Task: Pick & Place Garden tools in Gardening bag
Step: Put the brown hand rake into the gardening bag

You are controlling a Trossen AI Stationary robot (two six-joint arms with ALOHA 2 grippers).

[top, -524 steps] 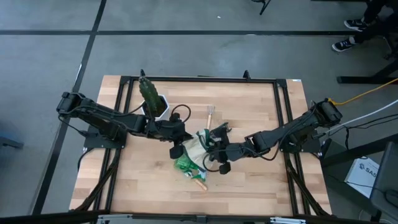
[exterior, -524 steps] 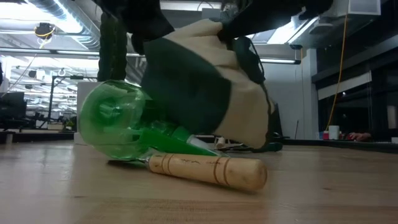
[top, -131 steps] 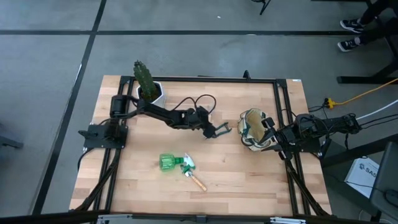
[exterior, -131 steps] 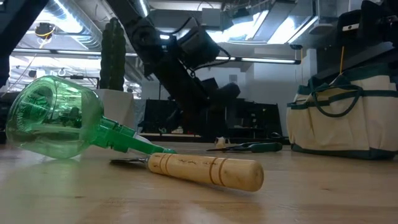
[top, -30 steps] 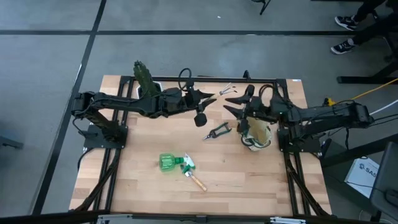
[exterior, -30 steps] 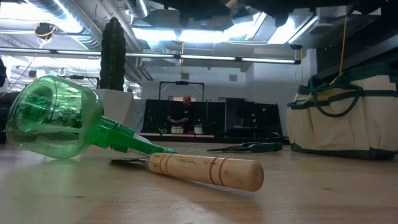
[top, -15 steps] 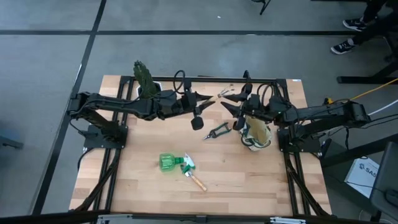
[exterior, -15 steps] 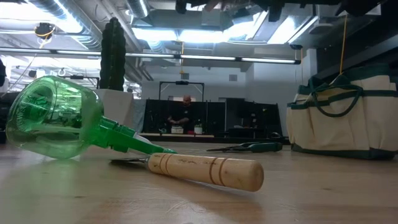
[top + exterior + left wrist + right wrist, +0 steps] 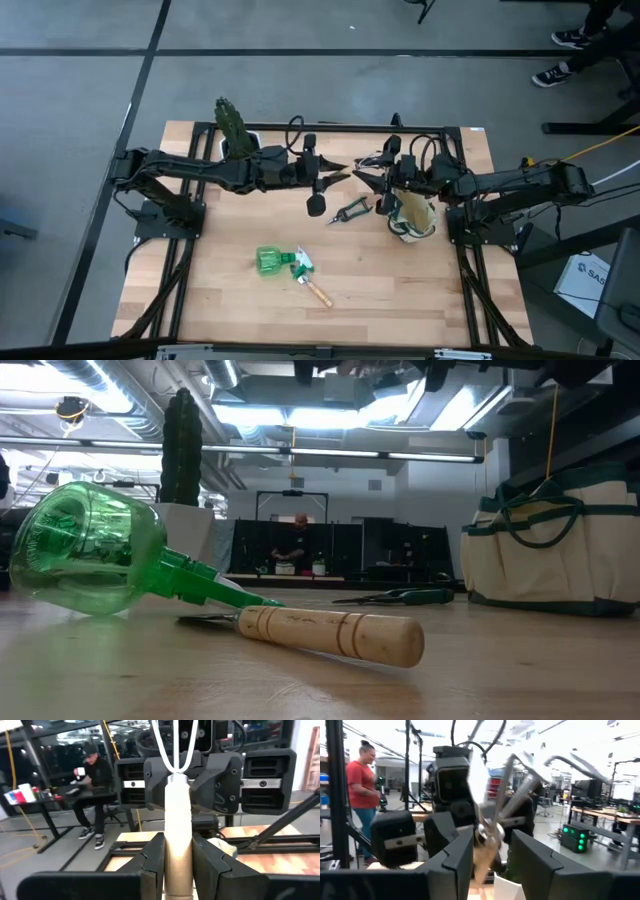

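My left gripper (image 9: 340, 172) is high over the table's middle far part, shut on the thin wooden-handled tool (image 9: 177, 827). The tool's metal prongs (image 9: 175, 745) point at my right gripper (image 9: 367, 177). My right gripper is open and faces the left one, its fingers on either side of the tool's metal end (image 9: 490, 827). The green-handled pruning shears (image 9: 351, 210), the green spray bottle (image 9: 272, 261) and the trowel (image 9: 315, 290) lie on the table. The cream gardening bag (image 9: 412, 215) stands upright at the right. My left gripper pinches the tool's wooden handle (image 9: 177, 855) between its two fingers. The handle runs along the fingers and sticks out forward toward the right arm. The tool is lifted clear of the table, roughly level.
A cactus (image 9: 232, 125) in a white pot stands at the far left corner. The bottle (image 9: 90, 550) lies on its side with its nozzle over the trowel's blade. People show in the room beyond the table.
Both grippers have drawn toward each other and a little toward the far edge, high above the table. The left one carries the thin tool, whose prong end now stands between the right gripper's fingers.
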